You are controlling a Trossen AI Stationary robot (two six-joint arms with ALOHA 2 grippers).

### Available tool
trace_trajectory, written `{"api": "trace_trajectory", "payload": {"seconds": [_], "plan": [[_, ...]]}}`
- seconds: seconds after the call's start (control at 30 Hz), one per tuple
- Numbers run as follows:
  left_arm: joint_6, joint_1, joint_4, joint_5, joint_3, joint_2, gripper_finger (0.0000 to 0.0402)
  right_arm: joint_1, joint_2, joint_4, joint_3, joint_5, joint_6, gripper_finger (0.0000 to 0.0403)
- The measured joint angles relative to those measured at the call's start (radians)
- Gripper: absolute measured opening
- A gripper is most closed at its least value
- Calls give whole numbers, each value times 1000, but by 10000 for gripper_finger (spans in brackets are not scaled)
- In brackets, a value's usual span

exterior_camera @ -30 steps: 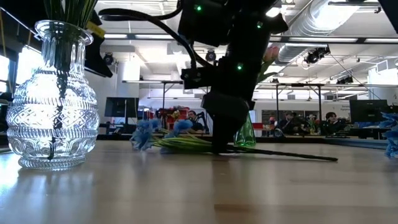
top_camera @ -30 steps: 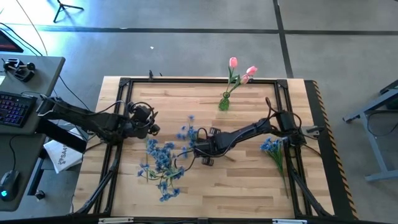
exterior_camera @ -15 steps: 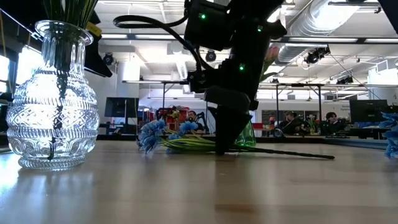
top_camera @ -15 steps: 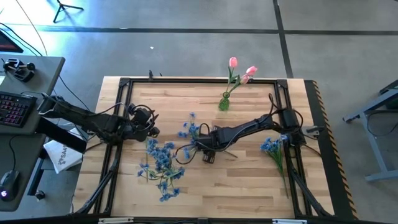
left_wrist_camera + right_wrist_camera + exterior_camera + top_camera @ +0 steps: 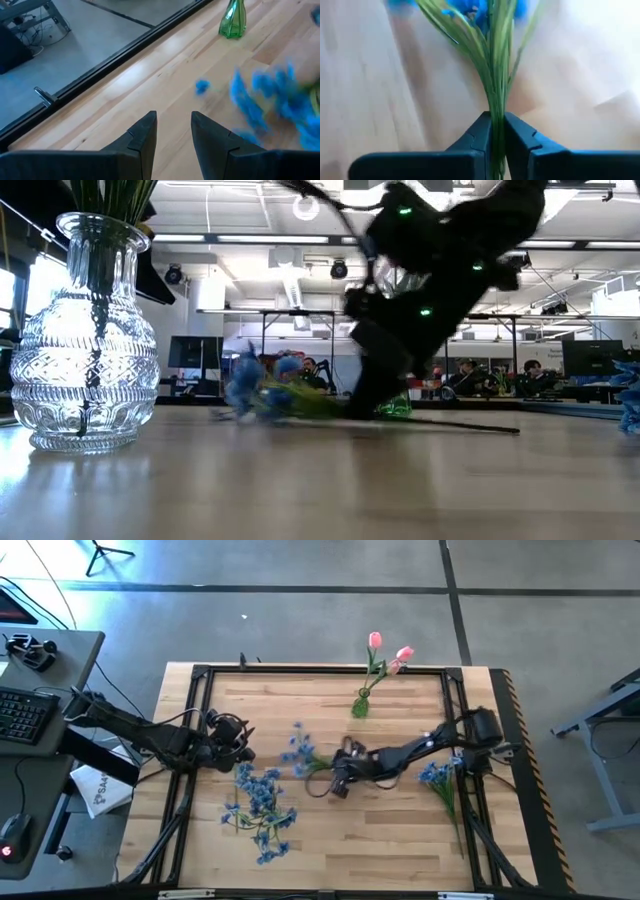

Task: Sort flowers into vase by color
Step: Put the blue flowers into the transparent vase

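My right gripper [image 5: 338, 778] is near the table's middle, shut on a blue-blossomed flower bunch [image 5: 297, 750]; the low view shows it slanting [image 5: 365, 395]. More blue flowers [image 5: 260, 805] stand in the clear glass vase near the left side. A small green vase [image 5: 360, 705] at the far edge holds pink tulips [image 5: 385, 653]. Other blue flowers [image 5: 437, 775] lie by the right edge. The low view shows a clear cut-glass vase [image 5: 88, 340] with green stems in it. My left gripper [image 5: 247, 750] waits open over the table's left part, its fingers [image 5: 142, 137] above bare wood. My right gripper pinches the bunch's green stems [image 5: 496, 107] between its two fingers, below the blossoms. It comes slanting down from the table's right, and the stems run forward out of the fingertips. The blossom end [image 5: 255, 380] is raised, and a thin stem tail [image 5: 470, 425] lies on the table.
A black frame [image 5: 200, 675] runs round the wooden table top. Yellow-black tape marks the right edge [image 5: 520, 740]. A desk with a keyboard [image 5: 25, 710] stands left of the table. Bare wood shows along the near side [image 5: 380, 840]. People sit in the room beyond.
My right arm has tipped from nearly upright to a slant, staying shut on the stems. The bunch's blossom end has risen off the wood, while the stem tail has stayed on the table.
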Motion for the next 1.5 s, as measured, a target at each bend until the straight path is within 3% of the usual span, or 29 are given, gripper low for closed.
{"api": "trace_trajectory", "payload": {"seconds": [0.17, 0.3, 0.37, 0.5, 0.73, 1.0, 1.23, 1.5], "plan": [[-24, -24, -6, -9, 0, 0, 110, 37, -220, 632, -256, 46, -160, 7], [-23, -36, -7, -9, 0, 0, 110, 50, -236, 1283, -454, -132, -301, 8], [-23, -42, -6, -10, 0, 0, 110, 48, -228, 1496, -506, -264, -348, 6], [-23, -48, -4, -11, 1, -1, 110, 47, -232, 1424, -507, -462, -424, 5], [-23, -47, 6, -10, 1, 0, 110, 56, -152, 1448, -297, -528, -458, 5], [-22, -47, 2, -12, 1, 0, 110, 97, 116, 1496, 86, -603, -520, 2], [-18, -47, 0, -12, 1, 0, 110, 87, 312, 1495, 387, -704, -448, 1], [-2, -47, 0, -11, 1, 0, 110, 58, 463, 1495, 575, -720, -301, 1]]}}
